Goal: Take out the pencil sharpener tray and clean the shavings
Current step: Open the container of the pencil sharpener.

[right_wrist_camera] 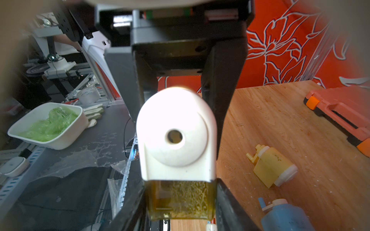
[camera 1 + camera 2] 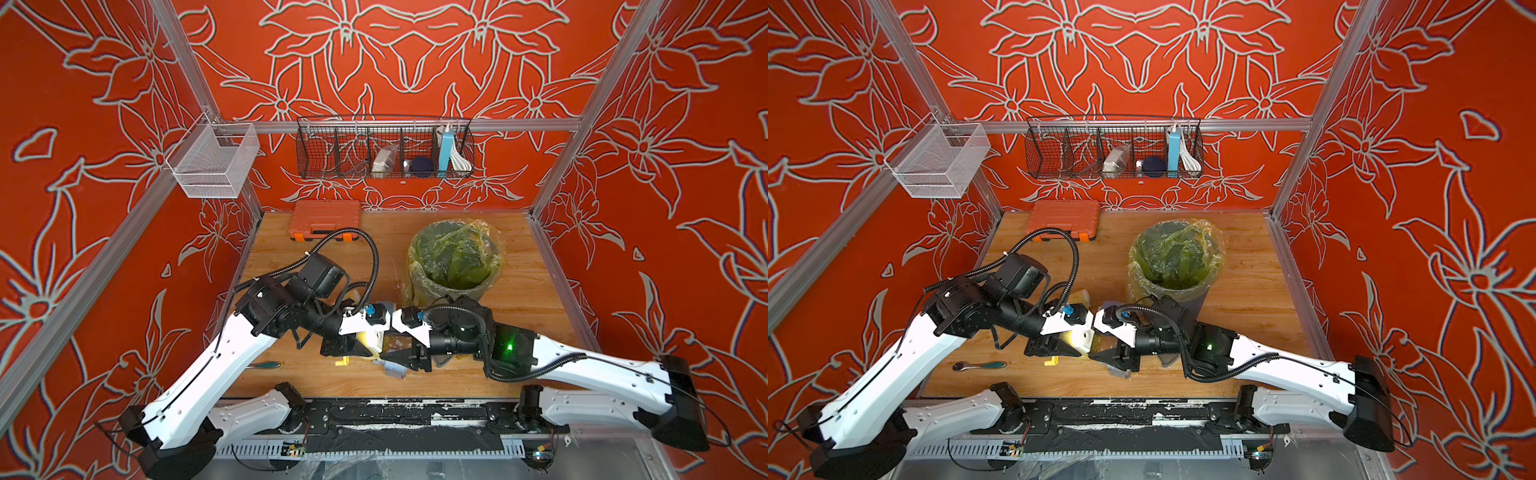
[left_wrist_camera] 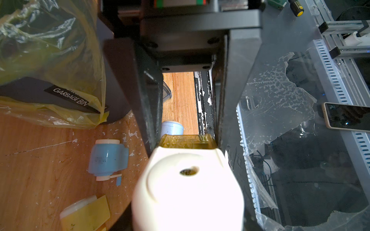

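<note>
Two grippers meet head-on over the near middle of the wooden table (image 2: 528, 299), sharing one white pencil sharpener (image 1: 176, 132). It is held with its pencil-hole face turned up.

- **Left gripper** (image 1: 178, 120): clamped tight on the domed white housing.
- **Right gripper** (image 1: 181, 186): its fingers (image 1: 226, 202) press on both side walls of the amber shavings tray (image 1: 180, 208). The tray butts against the housing and is not yet drawn out.
- **Shavings** (image 1: 188, 197): they show through the tray wall as a grainy mass, and stray flecks (image 3: 131, 133) dot the wood.

Key relation: the tray end lies toward the right arm and the dome end toward the left. The sharpener's long axis therefore follows the line joining the grippers, crosswise on the table. A pull apart along that axis looks the likely release.

Nearby on the wood lie a blue sharpener (image 3: 108, 158) and a yellow sharpener (image 1: 274, 168). Farther back, beyond the right wrist and nearer that arm, stands the lined garbage bin (image 3: 68, 98). Farthest back, an orange tool case (image 2: 325, 218) sits at the table's rear edge.
</note>
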### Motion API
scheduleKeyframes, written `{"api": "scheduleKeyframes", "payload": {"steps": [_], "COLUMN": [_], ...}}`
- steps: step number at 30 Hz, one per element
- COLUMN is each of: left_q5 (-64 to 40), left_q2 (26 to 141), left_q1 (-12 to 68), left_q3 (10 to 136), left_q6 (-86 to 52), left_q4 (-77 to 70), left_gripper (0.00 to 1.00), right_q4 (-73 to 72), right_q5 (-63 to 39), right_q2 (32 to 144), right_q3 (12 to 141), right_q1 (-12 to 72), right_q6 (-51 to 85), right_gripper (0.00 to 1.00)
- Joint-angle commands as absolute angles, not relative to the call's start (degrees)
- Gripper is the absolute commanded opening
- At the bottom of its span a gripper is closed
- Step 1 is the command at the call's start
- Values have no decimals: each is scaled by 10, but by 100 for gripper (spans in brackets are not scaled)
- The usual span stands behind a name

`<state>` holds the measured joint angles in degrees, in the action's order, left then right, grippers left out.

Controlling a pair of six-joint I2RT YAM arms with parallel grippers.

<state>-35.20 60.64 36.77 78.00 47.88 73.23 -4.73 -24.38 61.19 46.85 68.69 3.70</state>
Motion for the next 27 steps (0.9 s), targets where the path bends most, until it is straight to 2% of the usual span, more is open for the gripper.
{"api": "scheduleKeyframes", "payload": {"steps": [1,4,6,14,27], "left_q5": [-367,-367,-367,-347,-326], "left_q2": [604,602,601,608,603], "left_q1": [375,377,378,388,408], "left_q3": [788,786,783,771,747], "left_q6": [475,472,470,476,468], "left_q4": [724,722,722,759,769], "left_gripper": [0,0,0,0,0], "right_q4": [-57,-48,-43,-46,-8], "right_q5": [-240,-234,-224,-173,-194], "right_q2": [615,619,621,585,518], "right_q3": [465,471,473,451,429], "right_q1": [687,687,687,685,653], "right_q6": [49,55,64,64,72], "right_gripper": [42,23,0,0,0]}}
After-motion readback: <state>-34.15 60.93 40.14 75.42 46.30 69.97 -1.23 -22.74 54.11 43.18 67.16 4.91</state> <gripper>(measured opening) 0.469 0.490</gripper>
